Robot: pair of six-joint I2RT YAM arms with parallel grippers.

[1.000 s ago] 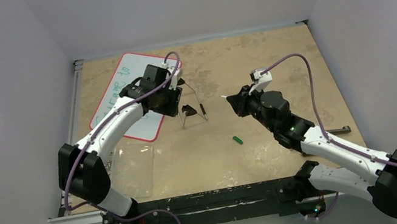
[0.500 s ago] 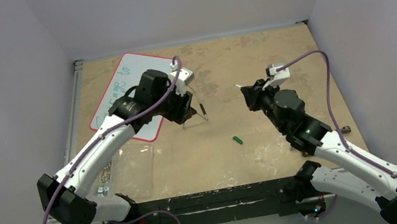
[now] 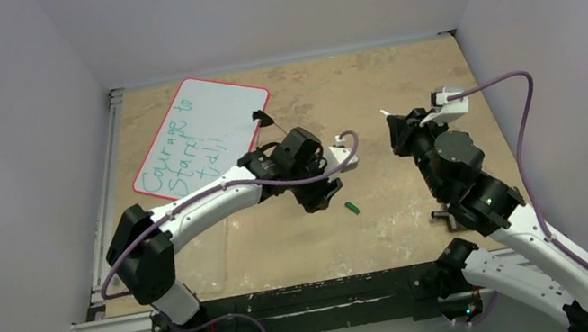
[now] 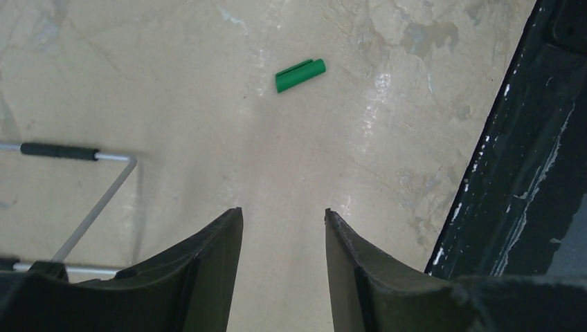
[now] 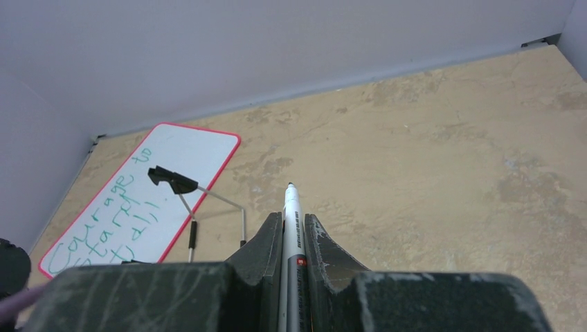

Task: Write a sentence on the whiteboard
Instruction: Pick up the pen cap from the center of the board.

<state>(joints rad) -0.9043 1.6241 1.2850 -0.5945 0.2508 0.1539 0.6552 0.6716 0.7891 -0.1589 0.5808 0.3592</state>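
Observation:
The whiteboard [image 3: 212, 107] lies flat at the far left, white with a red rim; it also shows in the right wrist view [image 5: 197, 149]. The sentence [image 3: 177, 153] in teal cursive begins "Courage to start" [image 5: 104, 221]. My left gripper [image 3: 325, 197] is open and empty, low over the table, with a green marker cap [image 3: 352, 207] just to its right [image 4: 300, 75]. In the left wrist view the gripper [image 4: 282, 213] has bare table between its fingers. My right gripper [image 3: 398, 127] is shut on a white marker [image 5: 291, 207], tip pointing out, held above the table right of centre.
A wire stand with black tips [image 5: 197, 200] sits by the board's right edge, partly under my left arm [image 4: 97, 197]. A clear plastic sheet [image 3: 201, 255] lies near left. A black rail [image 3: 295, 298] runs along the near edge. Grey walls enclose the table.
My left arm has swung off the whiteboard, right and nearer, down beside the green cap, uncovering the writing. My right arm has moved right and back, still holding the marker.

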